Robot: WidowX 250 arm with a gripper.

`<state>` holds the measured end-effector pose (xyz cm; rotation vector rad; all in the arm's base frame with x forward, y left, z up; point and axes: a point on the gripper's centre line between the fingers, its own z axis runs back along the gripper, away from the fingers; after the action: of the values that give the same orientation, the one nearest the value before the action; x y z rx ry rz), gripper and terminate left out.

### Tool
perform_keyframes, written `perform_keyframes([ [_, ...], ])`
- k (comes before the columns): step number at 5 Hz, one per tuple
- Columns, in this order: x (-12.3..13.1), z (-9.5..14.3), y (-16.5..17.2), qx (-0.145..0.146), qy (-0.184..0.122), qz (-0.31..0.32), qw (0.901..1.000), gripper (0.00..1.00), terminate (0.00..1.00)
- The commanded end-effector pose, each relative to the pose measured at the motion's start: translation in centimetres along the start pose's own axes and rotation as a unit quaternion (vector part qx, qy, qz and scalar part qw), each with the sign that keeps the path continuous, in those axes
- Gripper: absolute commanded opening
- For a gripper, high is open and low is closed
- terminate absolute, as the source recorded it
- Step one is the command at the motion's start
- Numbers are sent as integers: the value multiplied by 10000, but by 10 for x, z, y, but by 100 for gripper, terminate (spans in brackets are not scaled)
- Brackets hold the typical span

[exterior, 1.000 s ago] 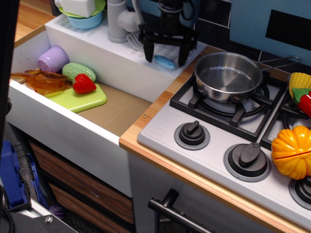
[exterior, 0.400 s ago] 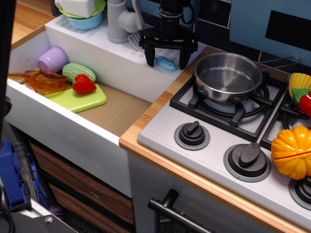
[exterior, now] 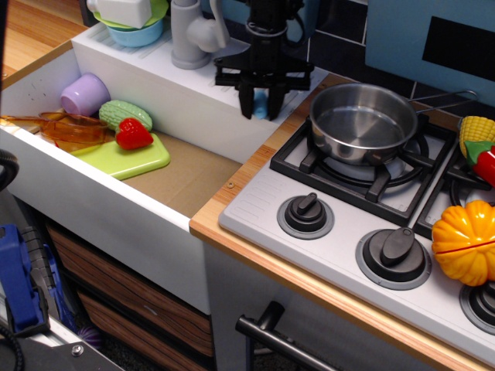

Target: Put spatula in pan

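Note:
The spatula [exterior: 261,103] shows only as a bit of light blue handle between my fingers; its whitish blade is hidden behind the gripper. My gripper [exterior: 261,108] points straight down over the white ledge [exterior: 193,81] behind the sink, and its fingers are closed on the handle. I cannot tell whether the spatula still touches the ledge. The shiny steel pan [exterior: 363,122] stands empty on the left rear burner, just right of the gripper, with its thin dark handle [exterior: 448,99] pointing back right.
The sink on the left holds a purple cup [exterior: 85,93], a green vegetable [exterior: 124,114], a red strawberry [exterior: 134,134], a green cutting board [exterior: 128,157] and an orange piece [exterior: 73,128]. A grey faucet [exterior: 189,35] stands left of the gripper. Corn [exterior: 477,134] and an orange pumpkin [exterior: 464,241] lie on the stove's right side.
The fingers were spread wide on either side of the blue handle and have closed on it. The whitish blade that lay left of the gripper is no longer visible.

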<state>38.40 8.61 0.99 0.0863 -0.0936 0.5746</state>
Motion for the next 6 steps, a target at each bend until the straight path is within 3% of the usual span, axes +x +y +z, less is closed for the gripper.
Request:
perform_keyframes([
  [1, -1, 59, 27, 226, -402, 215, 9987, 0, 0],
  [2, -13, 90, 29, 373, -287, 114, 9988, 0, 0],
  [3, -31, 109, 4, 267, -408, -40, 9988, 0, 0],
  [4, -47, 122, -25, 144, -355, -83, 9992, 0, 0],
  [6, -67, 139, -85, -24, -608, -363, 9975, 0, 0],
])
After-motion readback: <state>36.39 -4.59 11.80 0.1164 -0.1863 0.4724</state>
